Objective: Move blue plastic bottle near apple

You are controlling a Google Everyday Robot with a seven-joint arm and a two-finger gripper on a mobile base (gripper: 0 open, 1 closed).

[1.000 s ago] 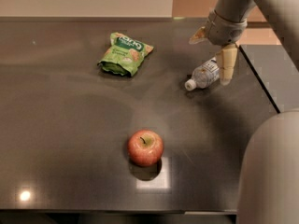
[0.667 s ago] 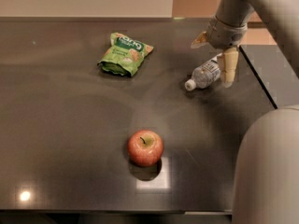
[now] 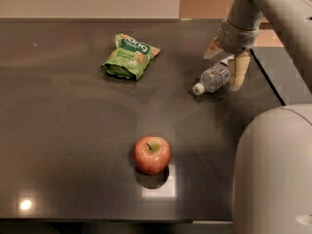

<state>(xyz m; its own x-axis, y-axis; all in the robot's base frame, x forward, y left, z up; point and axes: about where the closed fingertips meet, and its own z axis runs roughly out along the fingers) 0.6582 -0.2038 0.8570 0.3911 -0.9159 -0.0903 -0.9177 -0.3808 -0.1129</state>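
Note:
The blue plastic bottle [image 3: 213,78] lies on its side on the dark table [image 3: 73,130] at the right, white cap pointing to the lower left. My gripper [image 3: 225,59] is open just above the bottle's rear end, one finger behind it and one in front, and does not grip it. The red apple [image 3: 151,153] stands stem up near the table's front, well to the lower left of the bottle.
A green snack bag [image 3: 130,55] lies at the back centre-left. The table's right edge [image 3: 265,77] runs close behind the bottle. My robot's pale body [image 3: 273,174] fills the lower right corner.
The gripper has come down slightly around the bottle's rear end. The bottle, apple and bag have not moved.

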